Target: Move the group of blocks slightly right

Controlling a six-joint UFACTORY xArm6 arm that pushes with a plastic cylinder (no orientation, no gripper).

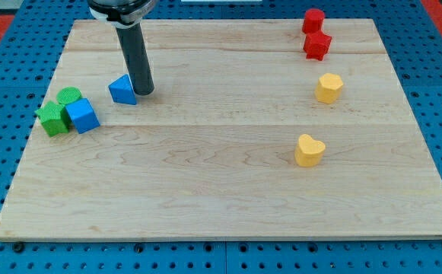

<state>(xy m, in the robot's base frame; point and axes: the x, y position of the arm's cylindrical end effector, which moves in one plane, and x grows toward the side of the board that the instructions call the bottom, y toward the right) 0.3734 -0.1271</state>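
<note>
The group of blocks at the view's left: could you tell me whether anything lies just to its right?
Yes. The blue triangular block sits up and right of the green cylinder, green star block and blue cube, with my tip touching its right side. Directly right of the blue cube, nothing shows.

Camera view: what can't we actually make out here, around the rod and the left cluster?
- My tip: whether it touches the blue triangular block beside it; no gap shows from this angle.
- Arm above the rod: cut off by the view's top edge.
- Green cylinder: lower part hidden behind the green block and blue cube.
- Green block: exact shape unclear, too small.
</note>
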